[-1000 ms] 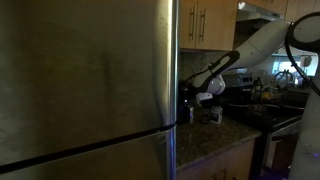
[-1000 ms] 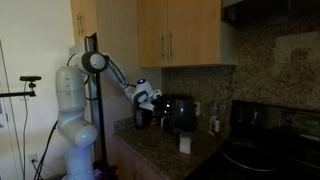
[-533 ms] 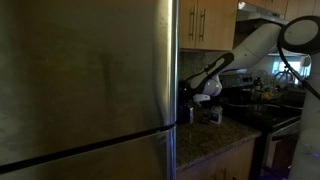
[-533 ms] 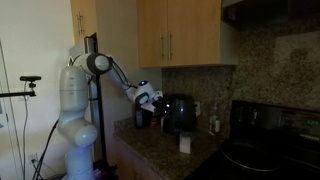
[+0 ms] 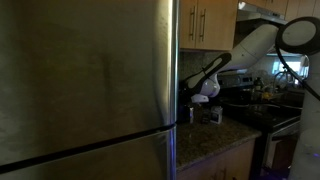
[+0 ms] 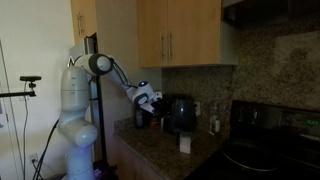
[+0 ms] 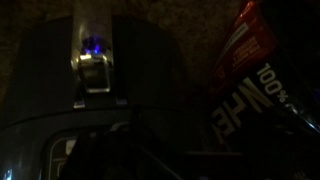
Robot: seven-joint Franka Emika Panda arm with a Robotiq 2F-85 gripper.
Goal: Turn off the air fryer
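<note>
Air fryer point(image 6: 180, 113): dark, rounded body, chrome glint on front point(image 7: 93, 62).
Gripper point(image 6: 152, 101): just beside it; jaw spacing cannot be told.
Counter point(image 6: 152, 141): speckled stone.

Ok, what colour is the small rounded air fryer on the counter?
Black; the air fryer shows best in an exterior view.

Exterior views share counter point(image 6: 163, 150) from opposite sides, wrist view close against air fryer point(image 7: 150, 70)

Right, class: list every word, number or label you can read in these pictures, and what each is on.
"100%": on the red and black package beside the air fryer, wrist view.
Large white letters below it: "WHEY".
Exterior views: no legible text.
</note>
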